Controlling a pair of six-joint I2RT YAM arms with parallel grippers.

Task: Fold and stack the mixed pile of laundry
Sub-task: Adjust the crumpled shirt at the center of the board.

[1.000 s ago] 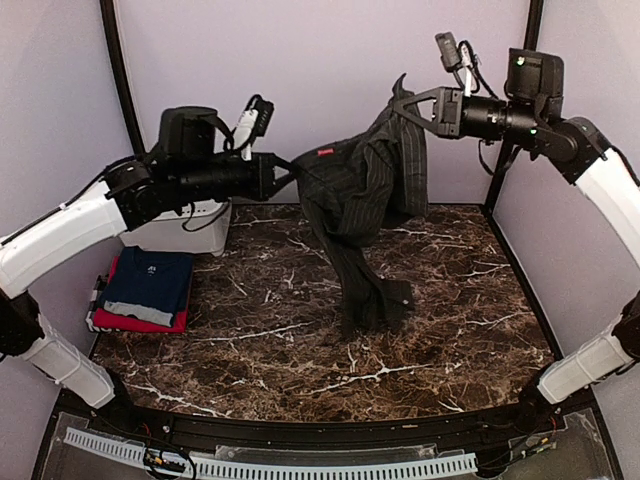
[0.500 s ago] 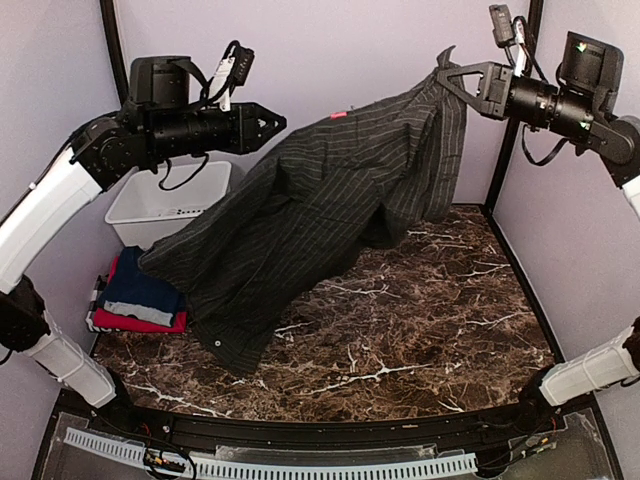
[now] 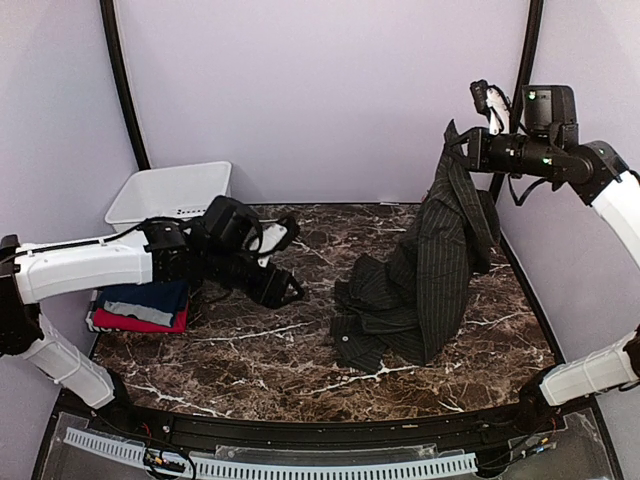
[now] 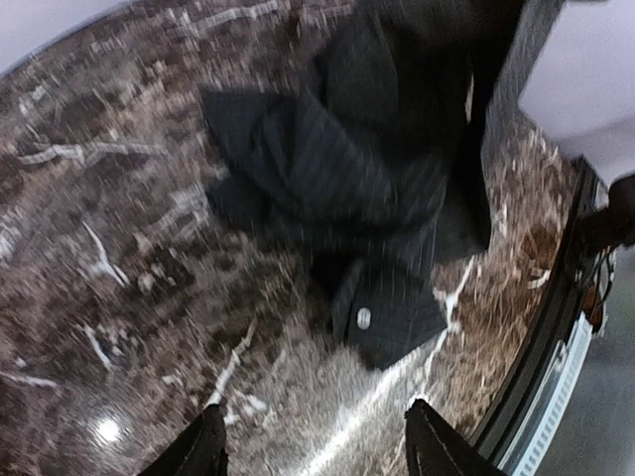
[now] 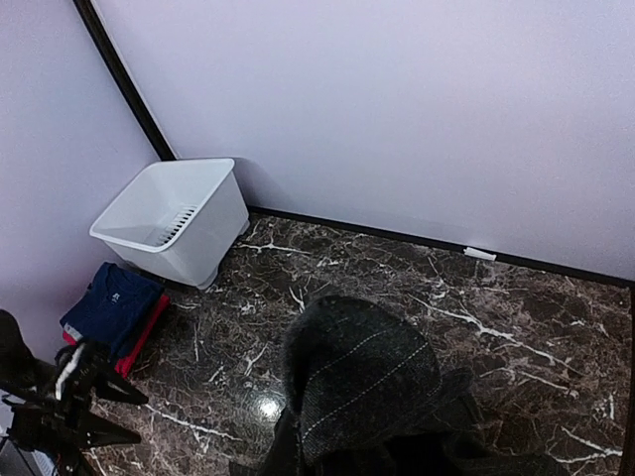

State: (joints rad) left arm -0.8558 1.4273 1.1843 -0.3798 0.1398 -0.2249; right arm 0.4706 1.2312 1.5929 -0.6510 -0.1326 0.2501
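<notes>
the pinstriped shirt [image 3: 430,270] hangs in a long drape straight down from the right gripper [image 3: 458,150]. its upper edge is pinched there and its lower half is slumped in a heap on the table [image 3: 300,370] beneath. in the right wrist view a bunch of cloth covers the fingers, so the pinch itself is hidden. i judge the jaws closed on the fabric, because the garment's weight plainly hangs from that one spot.

held by a single point the shirt cannot spread. that is probably why the left gripper [image 4: 316,448] sits low over the table, fingers wide apart with nothing between them, aimed at the heap just ahead. a buttoned corner [image 4: 382,317], perhaps a cuff, lies nearest its tips and looks like a likely second hold.

behind the left arm the navy t-shirt [image 3: 150,298] sits folded on the red t-shirt [image 3: 125,322], with the white bin [image 3: 170,195] beyond.
</notes>
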